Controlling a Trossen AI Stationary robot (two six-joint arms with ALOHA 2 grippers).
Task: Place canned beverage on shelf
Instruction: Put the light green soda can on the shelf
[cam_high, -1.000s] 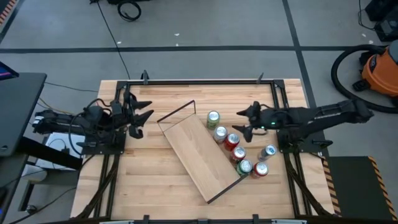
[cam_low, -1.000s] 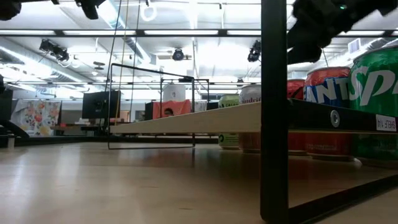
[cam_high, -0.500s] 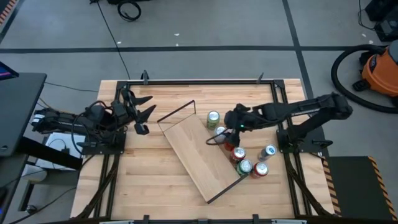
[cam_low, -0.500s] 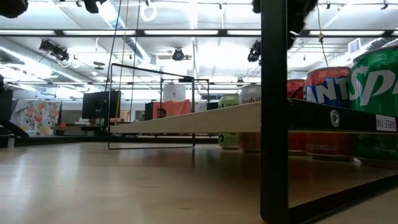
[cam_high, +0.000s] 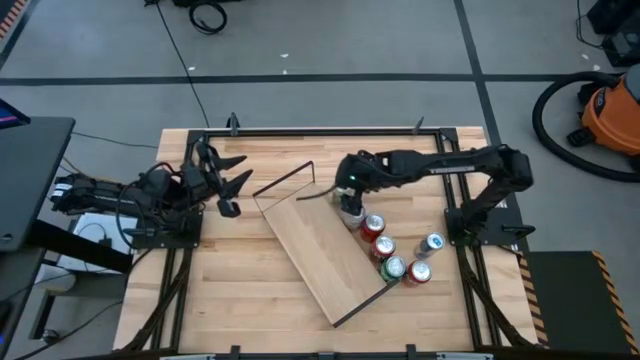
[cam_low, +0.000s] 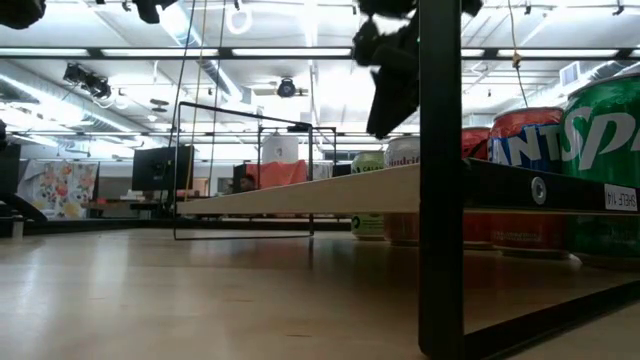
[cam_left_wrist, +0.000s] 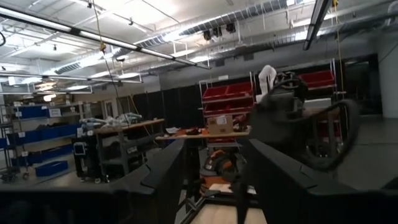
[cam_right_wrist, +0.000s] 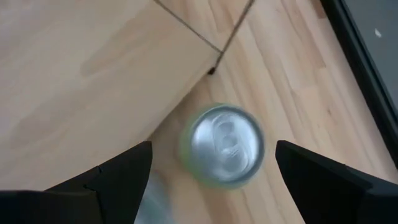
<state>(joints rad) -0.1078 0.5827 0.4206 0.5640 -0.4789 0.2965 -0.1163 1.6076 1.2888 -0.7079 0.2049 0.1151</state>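
Tabletop cans beside shelf — none aboard.

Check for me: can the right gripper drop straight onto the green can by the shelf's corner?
Probably yes. The right gripper is open above the green can, one finger on either side and nothing above its lid. The shelf edge and another can stand close by.

Right gripper now over can.

My two arms are dark, nearly black, built of jointed segments with loose black cables looping along them. My right hand ends in two broad, flat, matte-black fingers; my left hand matches.
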